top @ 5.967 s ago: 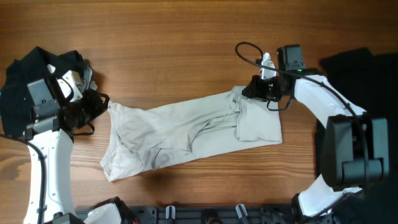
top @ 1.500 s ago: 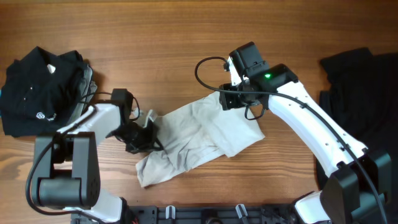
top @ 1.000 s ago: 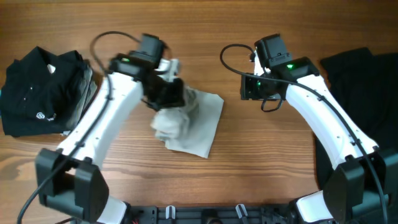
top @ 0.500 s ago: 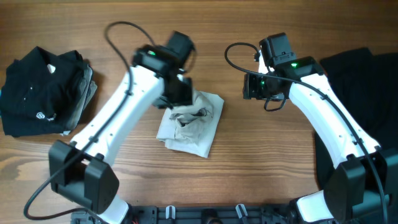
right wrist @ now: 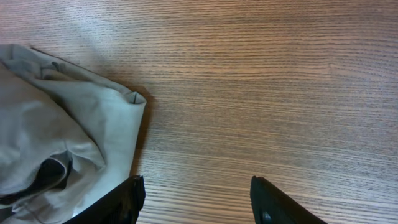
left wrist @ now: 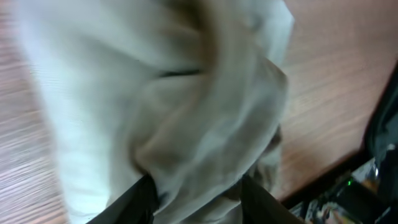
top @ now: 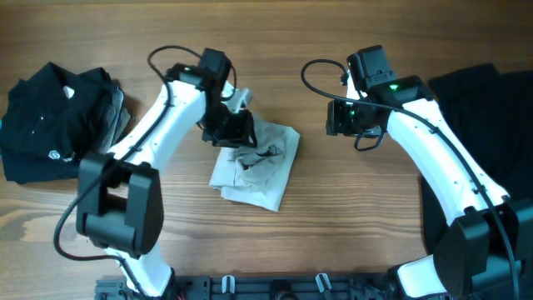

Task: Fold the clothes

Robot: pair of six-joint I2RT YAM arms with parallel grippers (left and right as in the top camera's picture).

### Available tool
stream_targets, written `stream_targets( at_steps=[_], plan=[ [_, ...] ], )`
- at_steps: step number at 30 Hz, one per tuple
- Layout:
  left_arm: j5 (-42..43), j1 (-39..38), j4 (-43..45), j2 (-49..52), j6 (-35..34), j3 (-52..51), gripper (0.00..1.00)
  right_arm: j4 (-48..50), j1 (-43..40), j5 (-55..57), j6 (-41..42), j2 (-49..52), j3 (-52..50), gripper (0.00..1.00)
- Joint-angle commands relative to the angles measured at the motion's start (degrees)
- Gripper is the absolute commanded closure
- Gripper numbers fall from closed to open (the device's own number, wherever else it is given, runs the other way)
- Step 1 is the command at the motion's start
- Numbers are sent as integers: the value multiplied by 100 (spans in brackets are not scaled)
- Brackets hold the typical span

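The cream T-shirt lies folded into a small rumpled bundle at the table's middle. My left gripper hovers above the bundle's upper left corner. In the left wrist view a thick bunch of the shirt's fabric lies below its fingers, not held between them. My right gripper hovers open over bare wood just right of the shirt. In its wrist view nothing is between the fingers and the shirt's edge lies at the left.
A folded black garment with a small white logo rests at the far left. Another black garment lies at the far right under my right arm. A dark rack runs along the front edge.
My left arm carried the shirt's left end over to the right, folding it into a bundle. Its gripper then opened, shifted slightly left and closed in on the bunched cloth. The right gripper opened and rose a little.
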Motion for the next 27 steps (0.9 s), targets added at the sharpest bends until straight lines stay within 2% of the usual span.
stream_targets(
  at_steps=[1,2,5,8,9,11,14,17,19,21,22,24,27],
  plan=[
    [142,-251,44,367,142,-46,85,-68,-9,125,7,26,44,41],
    [245,-286,61,369,142,-46,96,-79,-9,160,4,26,44,41],
    [822,-317,92,240,-153,151,96,-70,-9,210,7,26,44,41],
    [1298,-444,625,90,-422,273,96,-57,-9,214,9,26,44,41],
    [1290,-636,997,103,-634,273,95,-59,-9,212,4,26,44,41],
    [1290,-949,1196,105,-656,273,80,-107,-9,210,-31,26,44,40],
    [1172,-1064,778,59,-721,280,71,-160,-9,201,-293,26,44,39],
    [1113,-577,157,-275,-540,321,71,-133,-9,-116,-621,26,44,38],
    [649,-63,-216,-575,-389,321,72,-15,24,-1858,-1871,26,44,40],
    [-129,468,-516,-789,-391,321,78,31,284,-2734,-2118,26,44,40],
    [-584,776,-575,-833,-420,321,79,63,511,-2739,-2116,26,44,40],
    [-721,1191,-586,-824,-411,319,81,245,1180,-2406,-2105,31,44,36],
    [-1123,1727,-610,-824,-417,319,83,520,2190,-885,-1545,267,42,36]
  ],
)
